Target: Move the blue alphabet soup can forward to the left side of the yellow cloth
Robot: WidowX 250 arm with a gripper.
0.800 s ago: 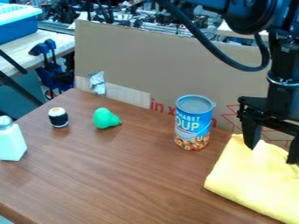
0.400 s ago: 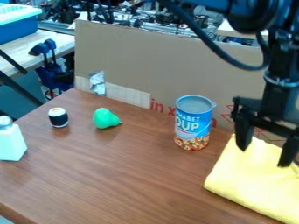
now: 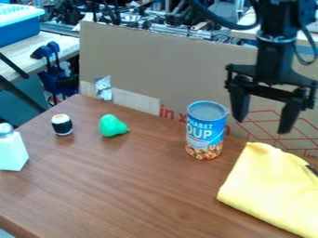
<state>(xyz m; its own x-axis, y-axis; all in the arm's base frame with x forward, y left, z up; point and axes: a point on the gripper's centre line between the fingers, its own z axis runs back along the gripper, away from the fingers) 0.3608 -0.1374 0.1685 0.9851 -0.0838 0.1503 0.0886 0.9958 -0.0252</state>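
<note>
The black gripper (image 3: 262, 125) hangs at the upper right, open, with nothing between its fingers. It is above and behind a folded yellow cloth (image 3: 270, 190) on the table's right side, and up to the right of an upright blue soup can (image 3: 205, 130). A dark object (image 3: 312, 170) pokes out at the cloth's right edge; what it is, I cannot tell. Left of the can lies a green pear (image 3: 112, 126). Farther left stands a black and white sushi roll (image 3: 62, 124), and a white shaker with a grey top (image 3: 12, 149) is at the left edge.
The brown wooden table (image 3: 136, 186) is bordered at the back by an upright cardboard sheet (image 3: 168, 65) with a piece of silver tape (image 3: 103, 88). Behind on the left are a blue bin (image 3: 18, 29) and blue clamps (image 3: 53, 69).
The gripper has risen and moved left, off from in front of the cloth, staying open. The dark object at the cloth's right edge now shows more clearly. The can, pear, roll and shaker are unmoved.
</note>
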